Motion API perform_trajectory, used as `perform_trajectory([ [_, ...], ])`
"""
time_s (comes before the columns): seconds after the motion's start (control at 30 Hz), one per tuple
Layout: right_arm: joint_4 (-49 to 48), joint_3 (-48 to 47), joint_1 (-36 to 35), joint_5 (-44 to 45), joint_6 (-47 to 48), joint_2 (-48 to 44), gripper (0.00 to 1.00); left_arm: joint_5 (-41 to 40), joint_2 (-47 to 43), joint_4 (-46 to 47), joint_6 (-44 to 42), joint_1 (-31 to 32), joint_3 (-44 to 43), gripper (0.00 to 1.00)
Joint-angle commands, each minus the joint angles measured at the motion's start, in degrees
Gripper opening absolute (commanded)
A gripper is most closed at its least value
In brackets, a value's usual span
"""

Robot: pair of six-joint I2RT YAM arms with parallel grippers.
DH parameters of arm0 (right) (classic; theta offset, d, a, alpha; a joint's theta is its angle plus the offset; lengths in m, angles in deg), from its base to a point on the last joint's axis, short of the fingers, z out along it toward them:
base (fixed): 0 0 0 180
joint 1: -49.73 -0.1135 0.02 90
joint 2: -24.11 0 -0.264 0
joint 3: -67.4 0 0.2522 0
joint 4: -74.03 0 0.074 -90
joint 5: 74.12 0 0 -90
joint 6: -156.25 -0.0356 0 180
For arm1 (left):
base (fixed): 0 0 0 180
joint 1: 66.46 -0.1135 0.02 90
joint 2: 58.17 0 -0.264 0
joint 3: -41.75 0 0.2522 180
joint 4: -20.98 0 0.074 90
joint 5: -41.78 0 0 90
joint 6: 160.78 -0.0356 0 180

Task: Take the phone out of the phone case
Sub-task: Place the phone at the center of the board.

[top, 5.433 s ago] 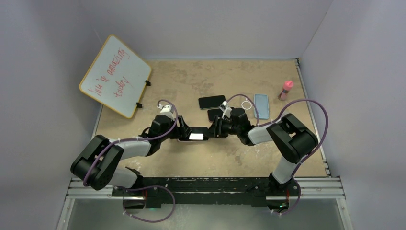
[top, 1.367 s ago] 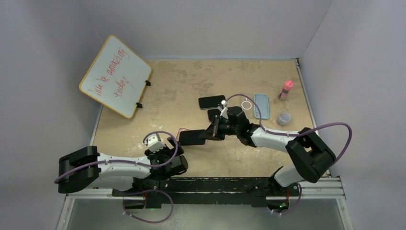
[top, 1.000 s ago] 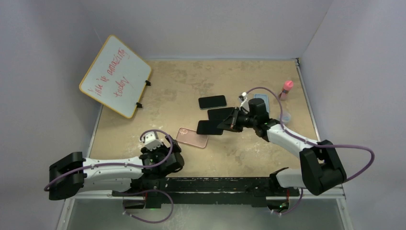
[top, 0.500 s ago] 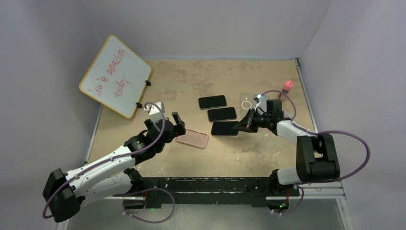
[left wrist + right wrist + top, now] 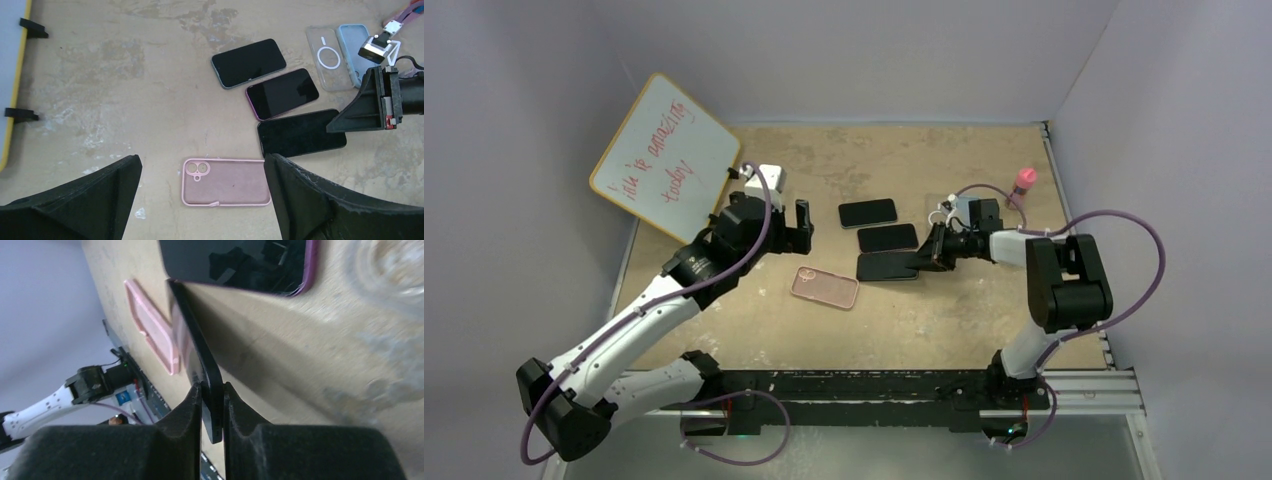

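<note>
The empty pink phone case (image 5: pixel 824 288) lies flat on the table, and it shows between my left fingers in the left wrist view (image 5: pixel 226 182). The black phone (image 5: pixel 886 266) is held tilted, out of the case, just right of it, below two other phones. My right gripper (image 5: pixel 930 256) is shut on the phone's right end; the right wrist view shows the phone's edge (image 5: pixel 200 352) pinched between the fingers. My left gripper (image 5: pixel 796 226) is open and empty, raised above the table, up-left of the case.
Two more dark phones (image 5: pixel 867 213) (image 5: pixel 887 238) lie above the held one. A clear case (image 5: pixel 327 57) and a blue case (image 5: pixel 354 45) lie at the back right. A pink bottle (image 5: pixel 1022 185) stands far right. A whiteboard (image 5: pixel 665 157) leans at the back left.
My right gripper carried the black phone away from the pink case to the right and still holds it below the other phones. My left arm let go, swung back and rose over the table.
</note>
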State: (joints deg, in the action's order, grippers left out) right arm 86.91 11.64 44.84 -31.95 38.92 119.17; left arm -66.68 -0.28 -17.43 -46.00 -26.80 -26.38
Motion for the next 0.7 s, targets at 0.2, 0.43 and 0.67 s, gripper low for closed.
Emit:
perform_trajectory([
  [0.2, 2.13, -6.31, -0.08, 17.83, 4.52, 7.81, 0.43, -1.80, -3.24, -1.20, -8.69, -4.75, 2.71, 1.00],
  [0.43, 2.95, -7.84, -0.48, 25.08, 4.57, 6.11, 0.70, 0.86, -3.98, -0.81, -8.55, -8.99, 3.35, 1.00],
  [0.67, 2.43, -9.35, -2.42, 30.24, 5.07, 5.03, 0.77, 3.36, -4.19, -0.41, -8.25, -11.10, 3.92, 0.99],
])
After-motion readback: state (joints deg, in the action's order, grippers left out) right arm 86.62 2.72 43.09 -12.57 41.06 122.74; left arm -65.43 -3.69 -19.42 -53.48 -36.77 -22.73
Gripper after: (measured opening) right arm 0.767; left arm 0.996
